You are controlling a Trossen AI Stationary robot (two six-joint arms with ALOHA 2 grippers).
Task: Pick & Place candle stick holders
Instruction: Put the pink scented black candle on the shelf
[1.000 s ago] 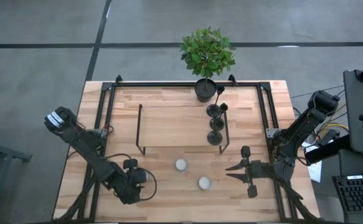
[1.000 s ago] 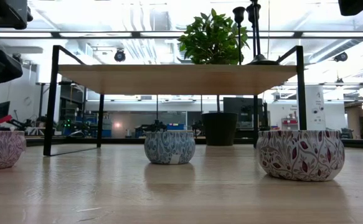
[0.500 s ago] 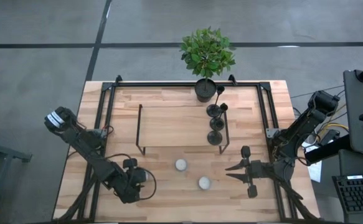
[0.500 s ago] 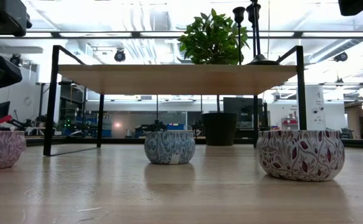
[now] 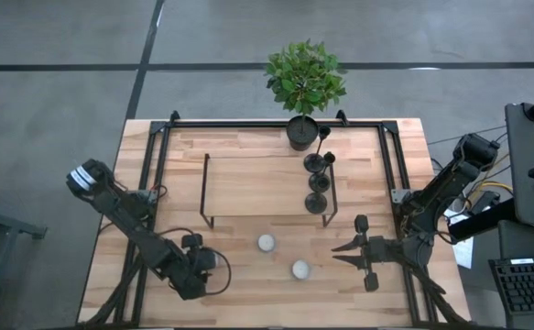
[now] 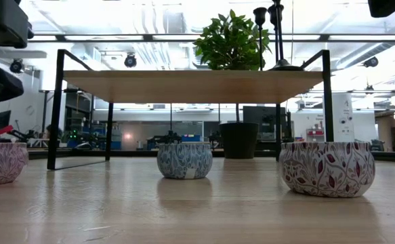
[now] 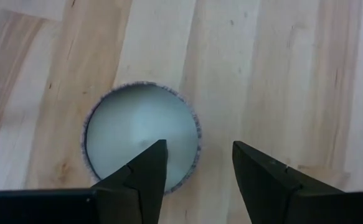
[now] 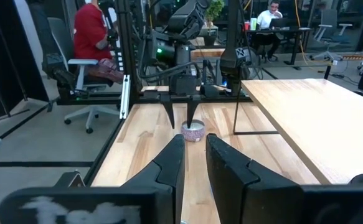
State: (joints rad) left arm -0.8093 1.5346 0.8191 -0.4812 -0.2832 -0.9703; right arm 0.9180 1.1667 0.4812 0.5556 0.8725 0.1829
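Three black candle stick holders (image 5: 317,183) stand on their disc bases in a row on the right end of the raised wooden shelf (image 5: 257,188). In the low view their stems (image 6: 276,27) show above the shelf top. My left gripper (image 7: 198,152) is open and points down above a white tealight candle (image 7: 137,130) at the table's near left. One finger is over the candle and the other is beside it. It also shows in the high view (image 5: 198,268). My right gripper (image 5: 335,254) is open and empty at the near right, level and pointing toward the table's left.
Two more tealight candles (image 5: 266,243) (image 5: 300,269) sit in front of the shelf. A potted plant (image 5: 301,131) stands at the far edge behind the holders. Black frame rails (image 5: 157,165) run along the table's sides. People (image 8: 94,31) sit in the room beyond.
My left gripper has come down a little toward the candle under it, still open. Nothing else has moved.
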